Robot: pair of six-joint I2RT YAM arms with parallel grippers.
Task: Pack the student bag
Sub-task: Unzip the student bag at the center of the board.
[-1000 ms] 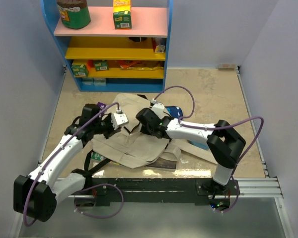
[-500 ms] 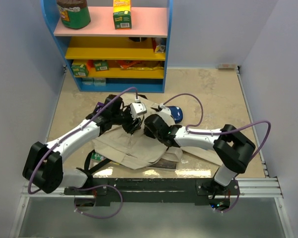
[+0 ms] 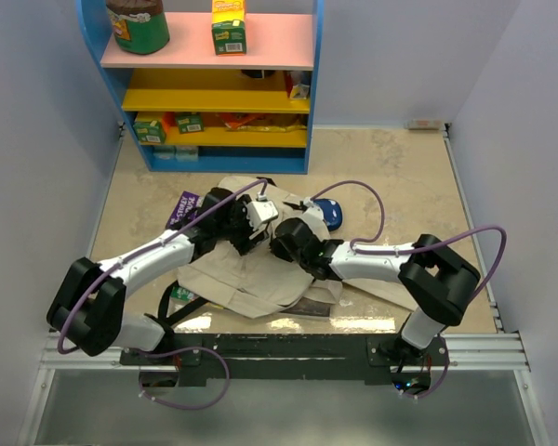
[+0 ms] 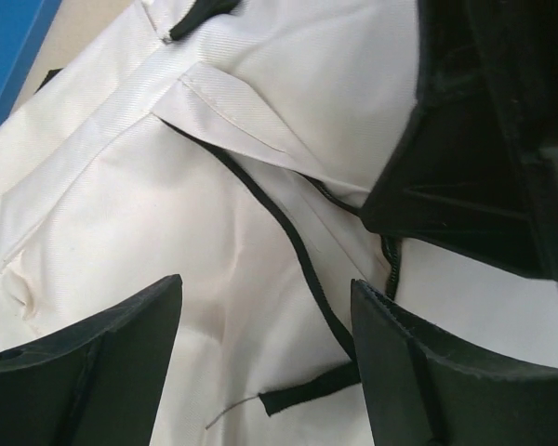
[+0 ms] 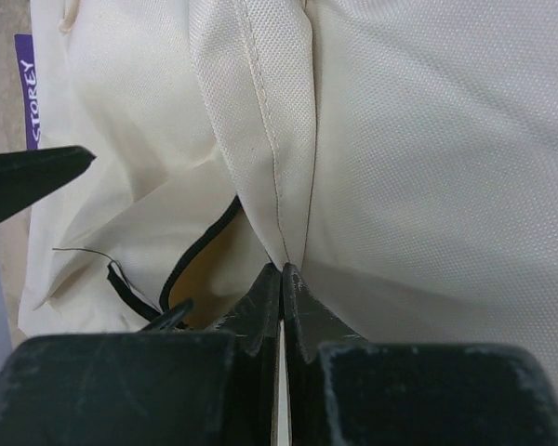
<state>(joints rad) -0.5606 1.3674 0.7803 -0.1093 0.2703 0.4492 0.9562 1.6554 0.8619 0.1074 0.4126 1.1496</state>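
Student bag (image 3: 246, 274) lay slumped just before blue shelf (image 3: 223, 163). Right gripper (image 5: 281, 279) had newly pinched a bag fold. Left gripper (image 4: 265, 311) had swung over the zip (image 4: 288, 232), jaws spread, empty. Probably readying to open the mouth.

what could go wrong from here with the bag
1. The right gripper is shut on only a thin fold of the student bag. A pull could slip the cloth free and let the opening sag shut.
2. The left gripper, open, hangs close beside the right one over the zip. The two may bump, or a finger may snag the zip.
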